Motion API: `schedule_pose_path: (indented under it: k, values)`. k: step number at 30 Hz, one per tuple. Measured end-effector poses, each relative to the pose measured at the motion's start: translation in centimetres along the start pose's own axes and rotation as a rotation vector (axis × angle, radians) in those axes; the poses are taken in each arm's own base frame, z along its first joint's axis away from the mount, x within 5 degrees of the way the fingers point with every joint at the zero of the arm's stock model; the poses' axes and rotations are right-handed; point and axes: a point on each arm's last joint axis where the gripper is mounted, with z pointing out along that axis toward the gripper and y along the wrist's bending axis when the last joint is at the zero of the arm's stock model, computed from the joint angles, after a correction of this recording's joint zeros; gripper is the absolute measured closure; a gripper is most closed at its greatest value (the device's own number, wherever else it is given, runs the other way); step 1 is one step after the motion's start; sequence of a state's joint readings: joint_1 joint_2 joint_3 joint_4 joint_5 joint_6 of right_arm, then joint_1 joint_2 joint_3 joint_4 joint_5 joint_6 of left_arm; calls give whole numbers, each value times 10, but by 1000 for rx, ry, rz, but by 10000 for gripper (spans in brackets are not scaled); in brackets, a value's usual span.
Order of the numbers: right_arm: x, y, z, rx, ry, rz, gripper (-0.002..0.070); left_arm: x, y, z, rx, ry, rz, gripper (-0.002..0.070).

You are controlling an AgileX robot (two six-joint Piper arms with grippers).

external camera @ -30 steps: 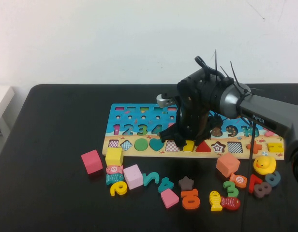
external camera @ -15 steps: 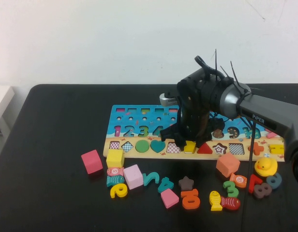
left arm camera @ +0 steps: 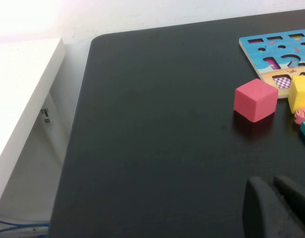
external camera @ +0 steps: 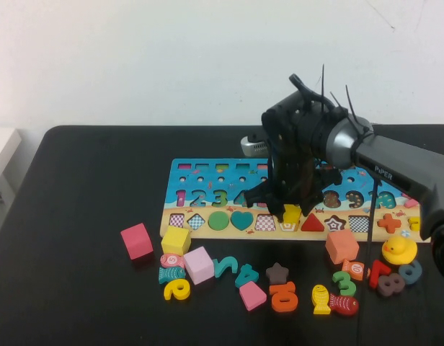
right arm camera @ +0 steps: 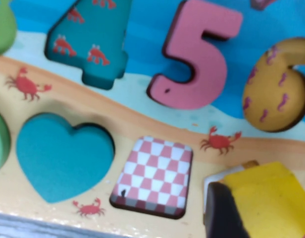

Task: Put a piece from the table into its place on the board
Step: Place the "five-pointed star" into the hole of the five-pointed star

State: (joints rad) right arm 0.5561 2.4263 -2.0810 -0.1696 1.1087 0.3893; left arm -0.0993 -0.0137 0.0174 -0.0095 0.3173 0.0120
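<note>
The number-and-shape board [external camera: 207, 178] lies across the middle of the black table. My right gripper [external camera: 290, 211] is over the board's front row, shut on a yellow piece [external camera: 292, 213]. In the right wrist view the yellow piece [right arm camera: 269, 196] sits tilted over a white-floored slot [right arm camera: 216, 179], with one dark finger [right arm camera: 224, 213] against its side. An empty checkered slot [right arm camera: 155, 176] is beside it, then a teal heart [right arm camera: 58, 156]. My left gripper [left arm camera: 277, 201] is shut and empty, high over bare table; it is out of the high view.
Loose pieces lie in front of the board: a pink cube [external camera: 136, 241], a yellow cube [external camera: 175, 240], a light pink cube [external camera: 199, 264], an orange cube [external camera: 342, 246], a yellow duck [external camera: 398, 249], several numbers and fish. A white shelf [left arm camera: 19, 109] stands past the table's left edge.
The right gripper has moved a little to the right and higher with the yellow piece. The board has shifted slightly right, nudging the yellow cube and the duck.
</note>
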Motion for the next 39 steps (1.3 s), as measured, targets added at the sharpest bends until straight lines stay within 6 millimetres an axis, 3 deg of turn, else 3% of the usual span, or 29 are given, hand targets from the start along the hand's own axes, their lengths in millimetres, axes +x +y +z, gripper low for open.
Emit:
schedule_pose_path:
  k: [5, 16, 39]
  values:
    - [-3, -1, -7, 6, 0, -1, 309, 0, 0, 0, 0, 0, 0, 676]
    - [2, 0, 7, 21, 57, -7, 309, 0, 0, 0, 0, 0, -3, 676]
    - [2, 3, 7, -4, 63, 3, 309, 0, 0, 0, 0, 0, -3, 676]
